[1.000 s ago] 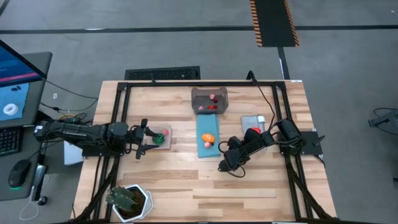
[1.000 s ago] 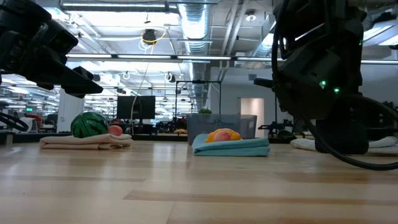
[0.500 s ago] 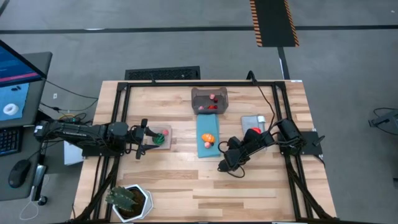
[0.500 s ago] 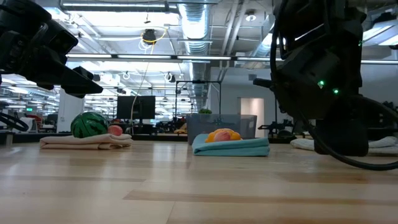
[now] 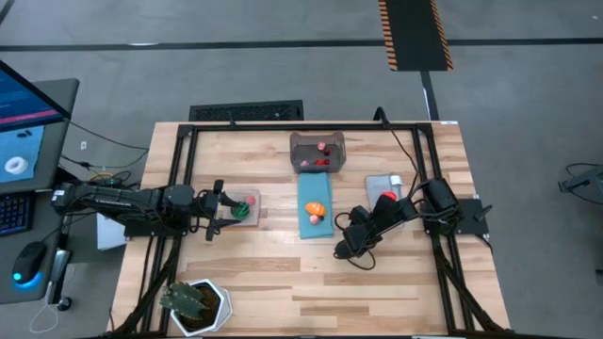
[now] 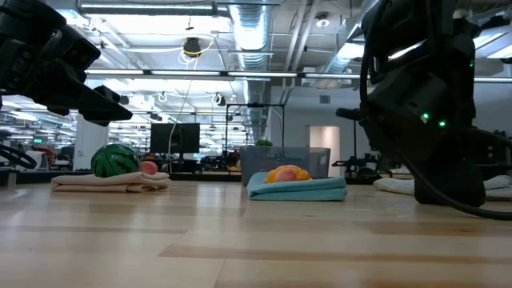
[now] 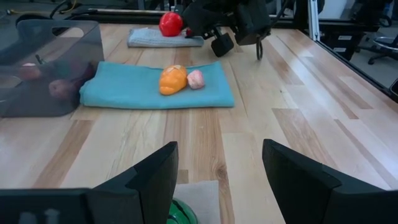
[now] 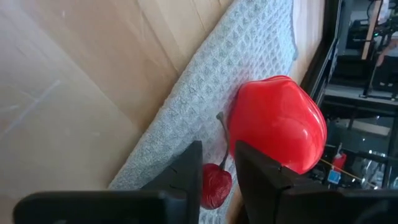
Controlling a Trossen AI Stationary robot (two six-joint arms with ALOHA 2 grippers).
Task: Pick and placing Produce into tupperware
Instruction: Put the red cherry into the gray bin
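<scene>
Tupperware at table's far middle, long axis left-right, holding small red and pink produce. Left gripper spread open over green watermelon. Right gripper, fingers closing with a small red cherry between them, has shifted slightly right since earlier.

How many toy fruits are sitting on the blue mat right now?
2: an orange piece and a smaller pink piece, touching side by side near the middle of the blue mat. None looks hidden.

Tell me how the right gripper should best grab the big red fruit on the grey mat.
Probably grip the red fruit across its rounded body, coming down from above. It sits low on the grey mat, with a small cherry close beside it, so close the fingers on the sides away from the cherry.
</scene>
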